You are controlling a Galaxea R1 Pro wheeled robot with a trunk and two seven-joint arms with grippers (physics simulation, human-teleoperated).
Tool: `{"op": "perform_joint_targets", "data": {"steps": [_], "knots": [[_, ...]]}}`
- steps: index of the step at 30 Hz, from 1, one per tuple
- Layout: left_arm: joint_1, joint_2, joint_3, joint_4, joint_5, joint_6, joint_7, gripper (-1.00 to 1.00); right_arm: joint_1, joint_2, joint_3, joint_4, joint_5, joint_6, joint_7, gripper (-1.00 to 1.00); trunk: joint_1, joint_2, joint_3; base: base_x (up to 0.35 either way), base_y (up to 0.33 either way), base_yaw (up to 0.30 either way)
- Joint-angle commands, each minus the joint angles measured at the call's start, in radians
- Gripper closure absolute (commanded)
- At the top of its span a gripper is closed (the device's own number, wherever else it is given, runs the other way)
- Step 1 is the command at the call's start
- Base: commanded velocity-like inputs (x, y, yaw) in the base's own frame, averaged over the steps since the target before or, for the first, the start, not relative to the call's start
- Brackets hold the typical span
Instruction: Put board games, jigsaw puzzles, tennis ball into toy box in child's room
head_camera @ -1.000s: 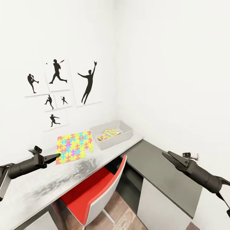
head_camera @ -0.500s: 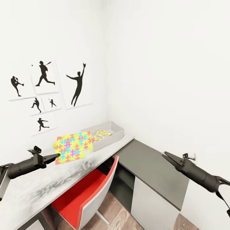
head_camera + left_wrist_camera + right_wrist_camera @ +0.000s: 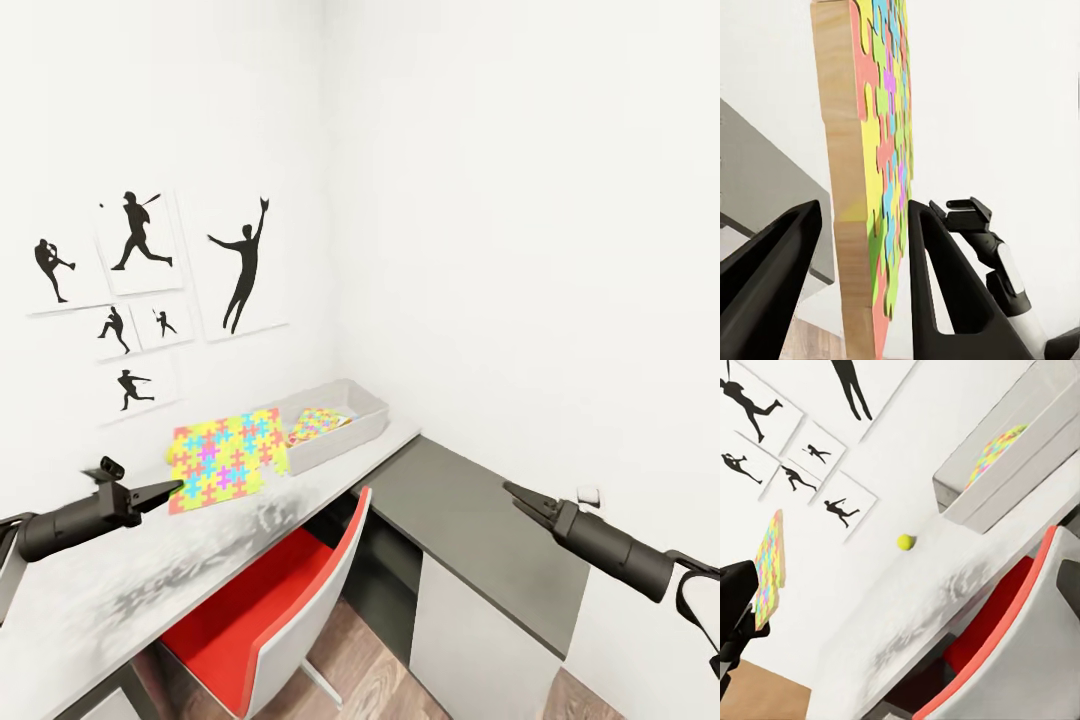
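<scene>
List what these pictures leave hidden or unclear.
Toy box contents: head view, its near wall hides whatever lies under the jigsaw puzzle inside.
Table: head view, near end cut off by the picture's edge.

Table [image 3: 150,570] holds toy box [image 3: 335,425] & tennis ball [image 3: 904,541].

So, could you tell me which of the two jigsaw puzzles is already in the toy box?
The smaller-looking jigsaw puzzle lies inside the toy box. The other jigsaw puzzle sits outside it, between the left gripper's fingers.
</scene>
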Motion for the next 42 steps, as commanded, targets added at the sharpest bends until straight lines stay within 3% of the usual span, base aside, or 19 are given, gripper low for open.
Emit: {"op": "perform_joint_targets", "data": {"steps": [1, 4, 9, 33, 42], "knots": [[0.000, 0.000, 0.005, 0.000, 0.000, 0.010, -0.005, 1.00, -0.001, 0.000, -0.001, 0.000, 0.000, 0.005, 0.002, -1.00, 0.000, -0.001, -0.001, 0.000, 0.000, 0.000], [0.001, -0.003, 0.035, 0.000, 0.003, 0.008, -0.005, 1.00, -0.001, 0.001, -0.002, 0.000, 0.000, 0.002, 0.003, -1.00, 0.000, -0.001, -0.001, 0.020, 0.000, 0.000], [0.002, -0.003, 0.049, 0.000, 0.003, 0.006, -0.005, 1.00, -0.001, 0.001, -0.002, 0.000, 0.000, -0.001, 0.004, -1.00, 0.000, -0.001, -0.001, 0.206, 0.000, 0.000], [0.002, -0.005, 0.050, 0.000, 0.003, 0.006, -0.005, 1.00, -0.001, 0.001, -0.004, 0.000, 0.000, 0.005, 0.002, -1.00, 0.000, -0.001, -0.001, 0.282, 0.064, 0.000], [0.002, -0.005, 0.052, 0.000, 0.005, 0.006, -0.005, 1.00, -0.001, 0.001, -0.003, 0.000, -0.001, 0.004, 0.002, -1.00, 0.000, -0.001, -0.001, 0.130, -0.004, 0.000]]}}
